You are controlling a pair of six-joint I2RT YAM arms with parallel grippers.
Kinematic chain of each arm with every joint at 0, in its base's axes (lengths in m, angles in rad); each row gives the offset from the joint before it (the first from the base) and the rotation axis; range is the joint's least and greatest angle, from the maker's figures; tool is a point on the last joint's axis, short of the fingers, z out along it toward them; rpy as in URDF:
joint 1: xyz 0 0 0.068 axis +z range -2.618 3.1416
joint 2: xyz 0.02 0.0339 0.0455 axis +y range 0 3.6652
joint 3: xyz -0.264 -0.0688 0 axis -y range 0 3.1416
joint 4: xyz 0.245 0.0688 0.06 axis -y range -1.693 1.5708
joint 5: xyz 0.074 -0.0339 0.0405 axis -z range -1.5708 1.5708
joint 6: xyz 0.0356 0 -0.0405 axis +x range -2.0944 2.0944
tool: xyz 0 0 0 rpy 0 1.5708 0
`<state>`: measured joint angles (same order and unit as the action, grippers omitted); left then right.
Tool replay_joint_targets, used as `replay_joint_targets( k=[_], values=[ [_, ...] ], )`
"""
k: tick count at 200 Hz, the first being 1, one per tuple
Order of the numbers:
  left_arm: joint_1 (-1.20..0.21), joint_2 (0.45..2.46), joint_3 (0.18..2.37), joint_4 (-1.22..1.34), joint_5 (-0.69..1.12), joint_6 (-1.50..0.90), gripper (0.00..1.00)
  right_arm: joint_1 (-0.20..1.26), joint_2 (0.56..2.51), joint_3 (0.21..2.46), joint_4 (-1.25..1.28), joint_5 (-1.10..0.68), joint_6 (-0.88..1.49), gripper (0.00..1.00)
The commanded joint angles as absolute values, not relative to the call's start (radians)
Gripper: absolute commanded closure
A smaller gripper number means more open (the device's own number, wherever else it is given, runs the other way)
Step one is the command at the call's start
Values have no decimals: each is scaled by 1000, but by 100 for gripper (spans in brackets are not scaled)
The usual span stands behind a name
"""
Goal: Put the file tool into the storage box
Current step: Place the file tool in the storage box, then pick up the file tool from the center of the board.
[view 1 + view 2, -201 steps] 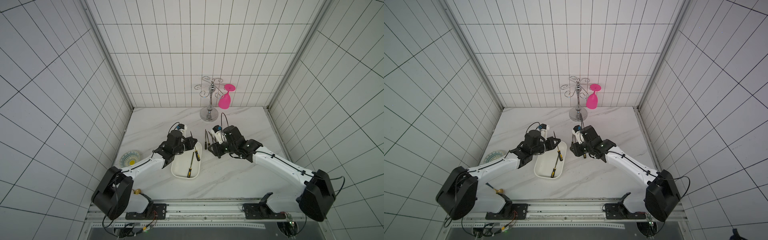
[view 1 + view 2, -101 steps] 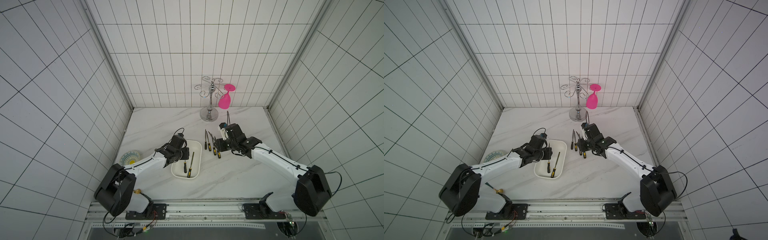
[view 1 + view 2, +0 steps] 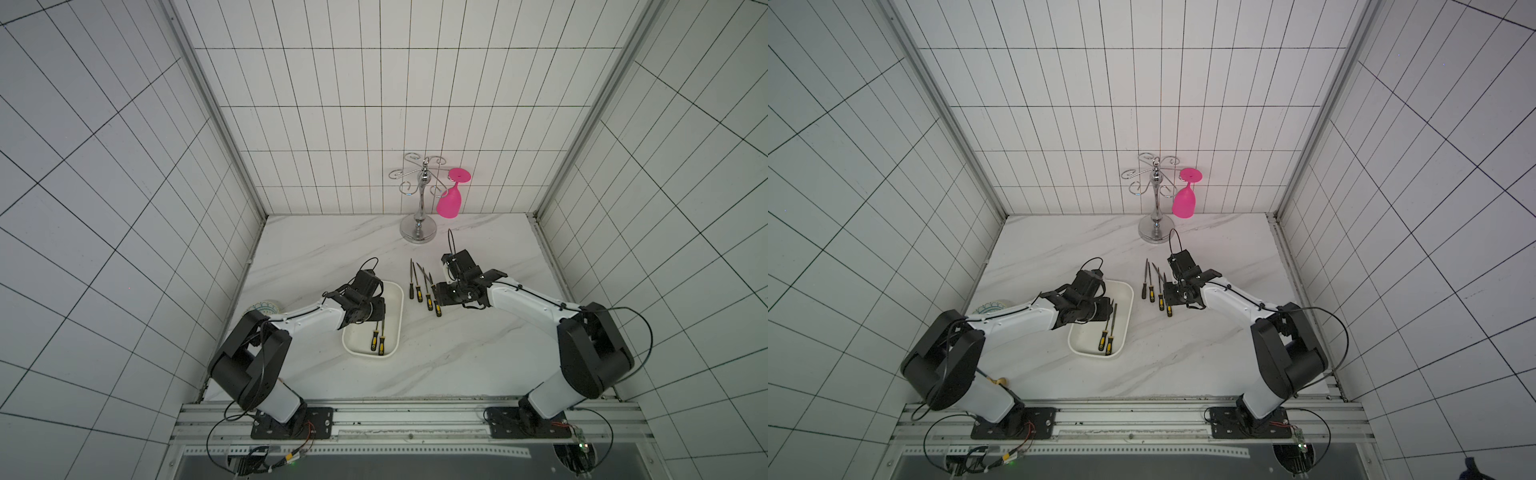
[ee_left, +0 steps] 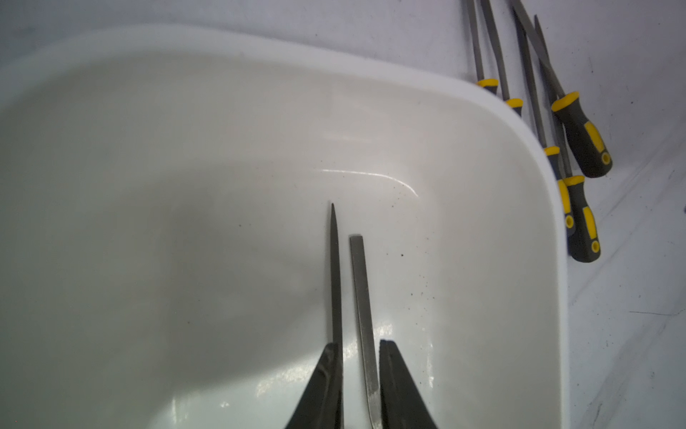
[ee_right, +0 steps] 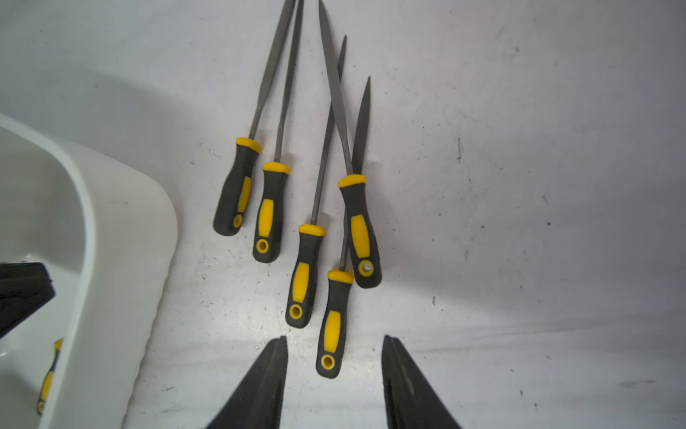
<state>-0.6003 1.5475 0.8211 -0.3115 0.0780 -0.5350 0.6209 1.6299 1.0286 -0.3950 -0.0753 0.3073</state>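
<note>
My left gripper [image 4: 358, 343] is narrowly spread astride the flat file [image 4: 362, 297], gripping nothing. The file lies inside the storage box [image 3: 394, 303], its long axis along the box length, tip toward the far wall, handle toward my base. My right gripper [image 5: 336, 337] is spread above the loose files [image 5: 308, 275].

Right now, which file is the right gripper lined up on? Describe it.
Beside the white storage box, five yellow-and-black files lie on the marble tabletop. The target file reaches nearest the mounting rail, its handle end framed by the open right gripper.
</note>
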Motion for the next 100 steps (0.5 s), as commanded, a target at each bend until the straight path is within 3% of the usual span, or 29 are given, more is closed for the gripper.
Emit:
replay_joint_targets(
  k=[1, 100],
  values=[
    [-601, 1555, 853, -296, 68, -540, 75, 609, 1691, 1098, -407, -43, 274, 54],
    [-600, 1529, 844, -286, 79, -552, 74, 601, 1851, 1158, -333, -19, 230, 58]
  ],
)
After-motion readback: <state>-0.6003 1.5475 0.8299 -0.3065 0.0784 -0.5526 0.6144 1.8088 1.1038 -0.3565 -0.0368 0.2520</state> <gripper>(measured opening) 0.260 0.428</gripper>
